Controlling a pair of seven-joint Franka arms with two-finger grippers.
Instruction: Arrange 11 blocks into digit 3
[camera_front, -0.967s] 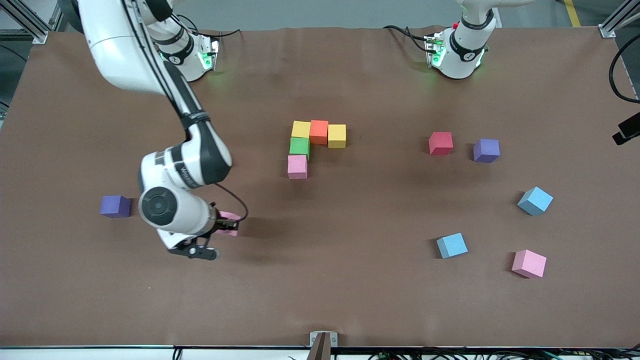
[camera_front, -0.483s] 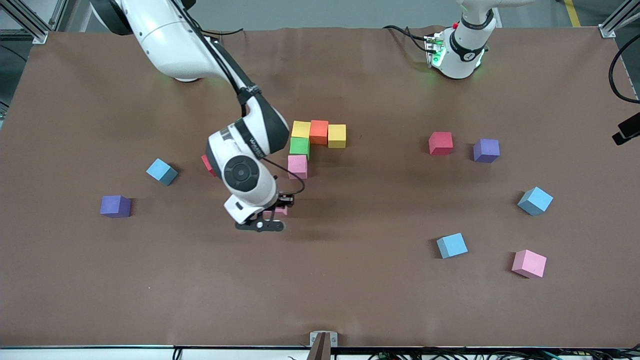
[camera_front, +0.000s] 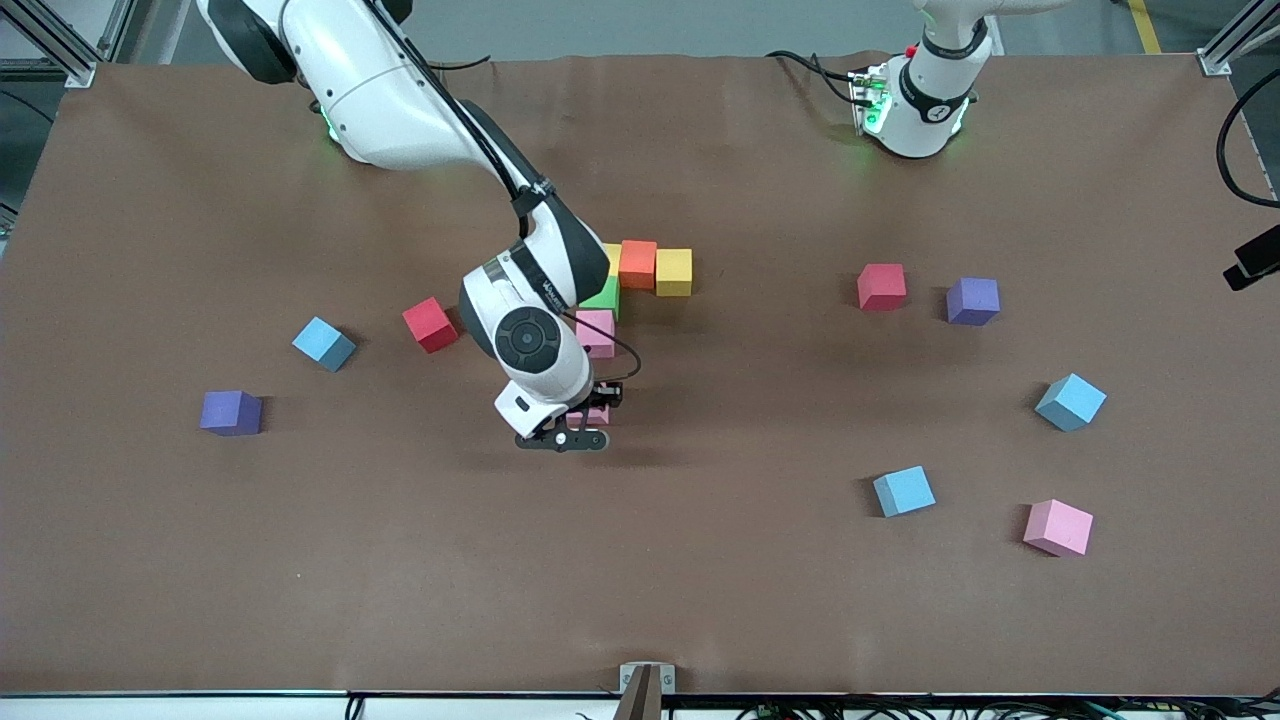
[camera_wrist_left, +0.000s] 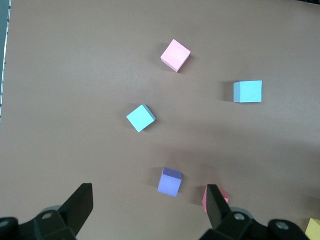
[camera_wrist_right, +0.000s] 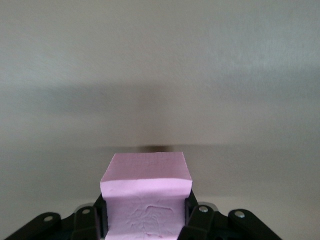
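While the left arm waits, the right gripper (camera_front: 588, 418) carries a pink block (camera_wrist_right: 145, 192).
Its jaws pinch that cube over bare table (camera_front: 640, 560); the left gripper (camera_wrist_left: 150, 212) gapes wide.

No text fully readable. Right arm (camera_front: 545, 285) has small white lettering on the dark band of its wrist segment, left of frame center in the front view; too small to make out. Cubes, table and wrist views carry no labels, numbers or signs.
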